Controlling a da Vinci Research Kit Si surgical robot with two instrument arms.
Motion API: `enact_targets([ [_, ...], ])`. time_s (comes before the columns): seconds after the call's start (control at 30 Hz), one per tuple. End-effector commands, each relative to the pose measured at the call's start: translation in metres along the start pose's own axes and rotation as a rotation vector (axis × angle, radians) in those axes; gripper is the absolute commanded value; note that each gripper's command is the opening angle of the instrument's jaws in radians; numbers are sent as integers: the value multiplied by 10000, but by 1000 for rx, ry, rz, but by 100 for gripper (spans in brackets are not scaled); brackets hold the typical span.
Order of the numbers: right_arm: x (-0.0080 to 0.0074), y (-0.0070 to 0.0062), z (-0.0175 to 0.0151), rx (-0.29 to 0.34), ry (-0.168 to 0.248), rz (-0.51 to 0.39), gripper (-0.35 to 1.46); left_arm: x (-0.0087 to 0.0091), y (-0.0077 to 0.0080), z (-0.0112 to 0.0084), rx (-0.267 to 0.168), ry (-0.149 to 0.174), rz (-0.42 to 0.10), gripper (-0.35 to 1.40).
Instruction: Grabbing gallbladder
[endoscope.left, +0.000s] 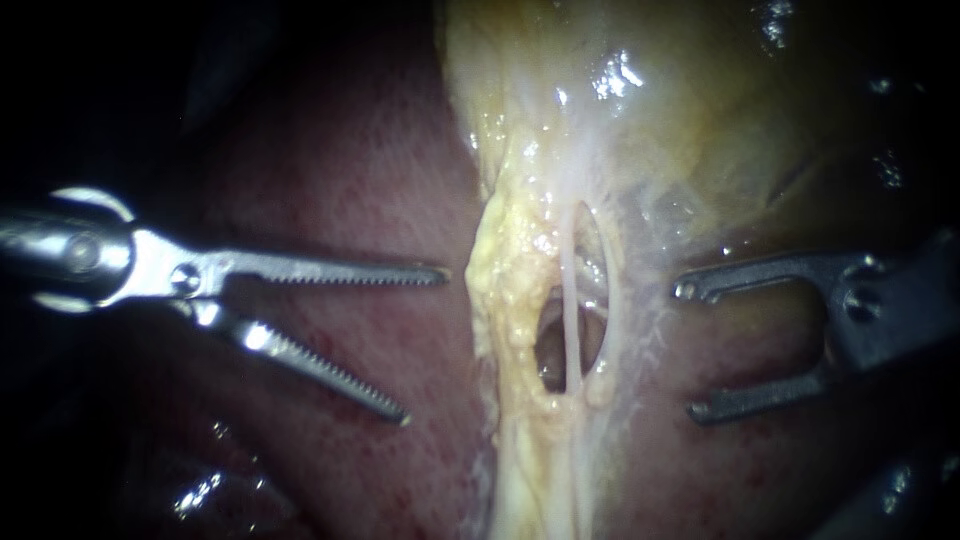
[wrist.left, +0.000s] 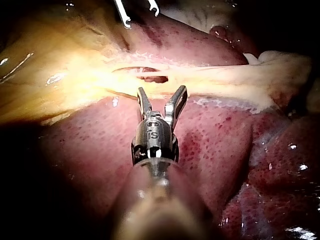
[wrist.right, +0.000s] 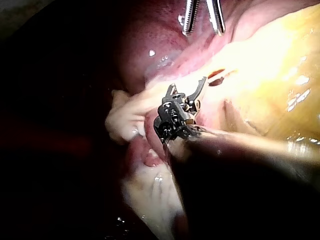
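The gallbladder (endoscope.left: 700, 110) fills the upper centre and upper right of the frame, a glossy yellow-green sac on the dark red liver (endoscope.left: 330, 150). It tapers downward into a pale fatty band with a small dark opening.

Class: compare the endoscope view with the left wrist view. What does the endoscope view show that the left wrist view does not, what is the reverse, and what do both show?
Endoscope only: the teeth along the left instrument's open jaws, and the right instrument's open jaws whole, up to their hinge.
Left wrist only: the left instrument's shaft seen from behind, and the lumpy end of the pale strip.
Both: the liver, the gallbladder, the hole in the pale strip, and the left instrument's jaws open just short of that strip.
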Motion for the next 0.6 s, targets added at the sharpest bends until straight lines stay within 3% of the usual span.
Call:
enact_targets([
  [0.03, 0, 0, 0, 0, 0, 0, 53, -1, 1, -1, 0, 0, 6, 69],
  [0.37, 0, -1, 0, 0, 0, -1, 53, -9, 8, -9, -12, -42, 1, 82],
  [0.6, 0, -1, 0, 0, 0, -1, 52, -14, 15, -17, -103, -108, -32, 82],
])
